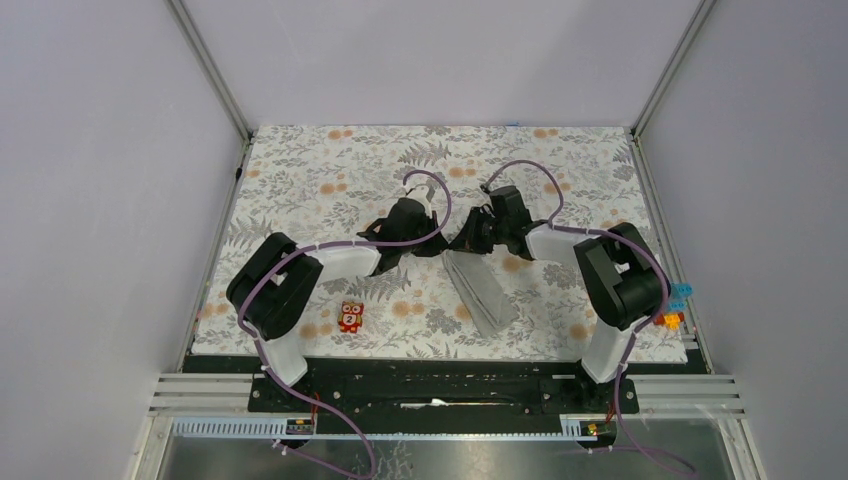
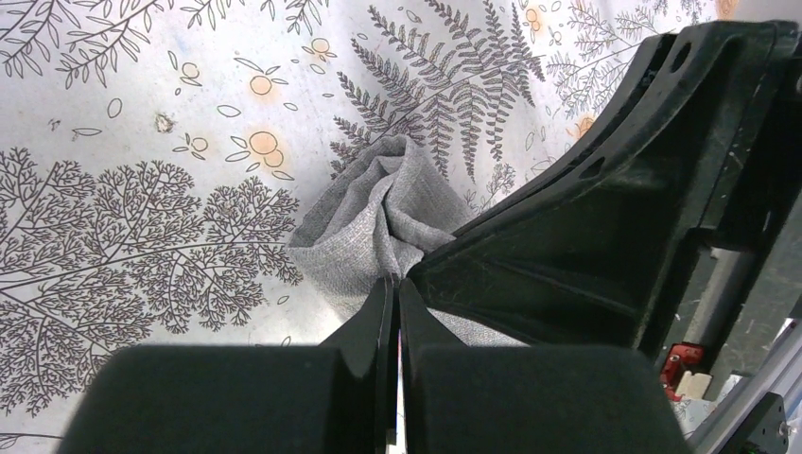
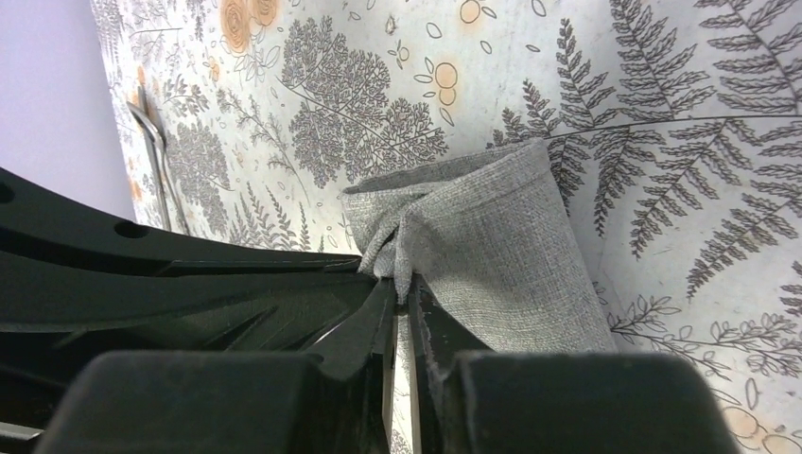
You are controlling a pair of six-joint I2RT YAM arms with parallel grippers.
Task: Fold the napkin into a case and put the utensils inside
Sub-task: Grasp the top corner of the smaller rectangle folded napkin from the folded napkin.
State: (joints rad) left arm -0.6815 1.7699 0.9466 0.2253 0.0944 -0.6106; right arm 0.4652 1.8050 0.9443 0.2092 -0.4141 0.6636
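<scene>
You have the floral-printed table cover (image 1: 300,180) lying flat. Right of centre on it, the woven grey napkin (image 1: 482,290) makes a narrow layered strip. The left gripper (image 2: 397,288) and right gripper (image 3: 402,288) each pinch its bunched far end, jaws nearly together.

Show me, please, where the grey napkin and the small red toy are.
grey napkin (image 1: 482,291): top external view, middle of the folded strip.
small red toy (image 1: 350,317): top external view, centre of its body.
</scene>
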